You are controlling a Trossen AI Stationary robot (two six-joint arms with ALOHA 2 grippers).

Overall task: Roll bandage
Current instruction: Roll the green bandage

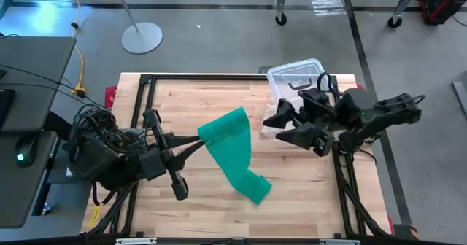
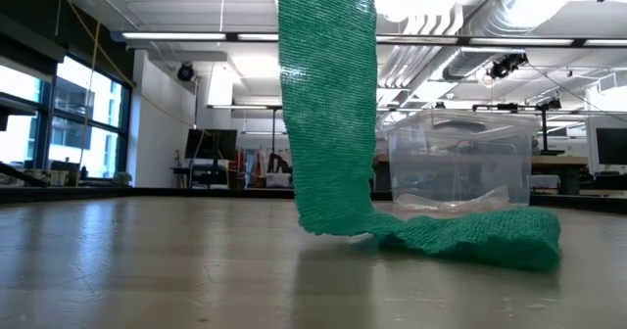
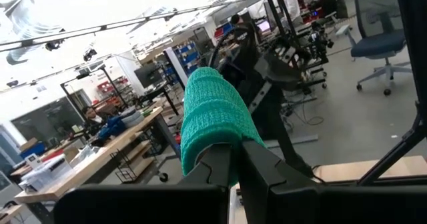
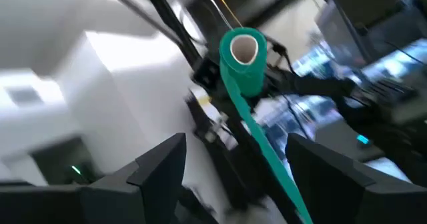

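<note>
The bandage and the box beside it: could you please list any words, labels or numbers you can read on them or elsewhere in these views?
None can be read.
Bandage: plain green weave, no print in any view.
Clear box: no label visible.
Room beyond the table, in the low and left wrist views: screens and shelves show, but any signs there are too small or blurred to read.
</note>
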